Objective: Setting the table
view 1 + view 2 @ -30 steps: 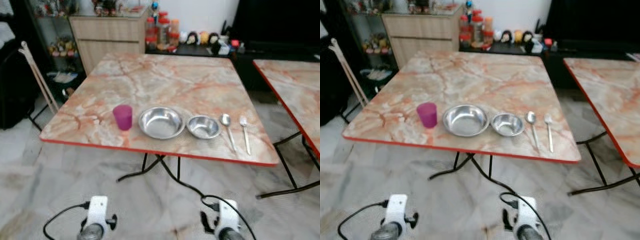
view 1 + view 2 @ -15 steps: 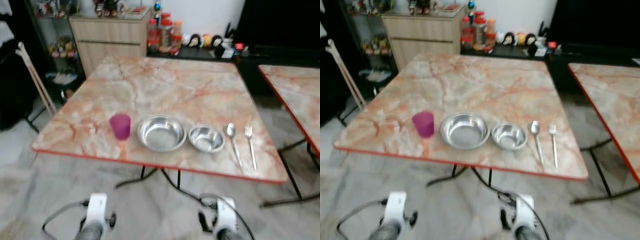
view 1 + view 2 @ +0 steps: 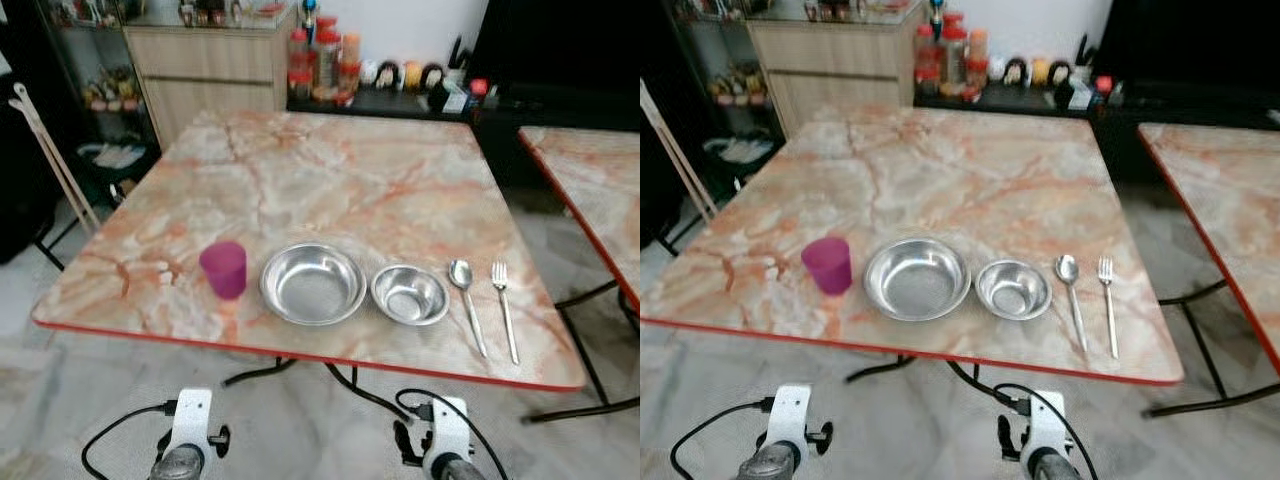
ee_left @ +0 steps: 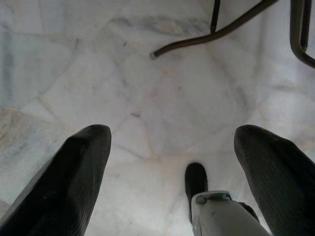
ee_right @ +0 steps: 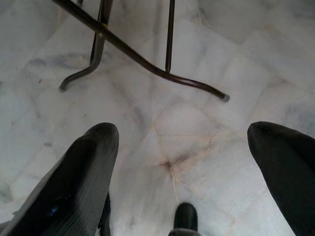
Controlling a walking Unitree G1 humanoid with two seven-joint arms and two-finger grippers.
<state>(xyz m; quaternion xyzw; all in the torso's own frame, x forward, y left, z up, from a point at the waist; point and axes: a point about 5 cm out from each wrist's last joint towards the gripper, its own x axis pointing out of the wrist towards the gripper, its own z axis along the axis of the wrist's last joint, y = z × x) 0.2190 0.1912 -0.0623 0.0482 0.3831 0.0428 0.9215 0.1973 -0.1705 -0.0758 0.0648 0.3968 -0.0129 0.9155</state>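
Compared with one second ago, the head camera has shifted closer to the table (image 3: 330, 150) and slightly to the right; the items on it keep the same row, so no item has moved. Left eye view: a marble-patterned table with a red edge carries, along its near edge from left to right, a purple cup (image 3: 223, 269), a large steel bowl (image 3: 313, 283), a small steel bowl (image 3: 410, 294), a spoon (image 3: 466, 301) and a fork (image 3: 505, 306). The two bowls stand just beside each other; spoon and fork lie parallel, apart, handles toward the robot. Both wrists hang low, below the table edge. Right eye view: a second table (image 3: 1230, 190) stands to the right, and a cabinet (image 3: 830, 55) with jars beside it stands behind. Left wrist view: the left gripper (image 4: 172, 167) points at the tiled floor (image 4: 147, 88), fingers spread wide apart, holding nothing. Right wrist view: the right gripper (image 5: 182, 162) also points at the floor, fingers wide apart, with the black table legs (image 5: 142, 59) above the tiles.
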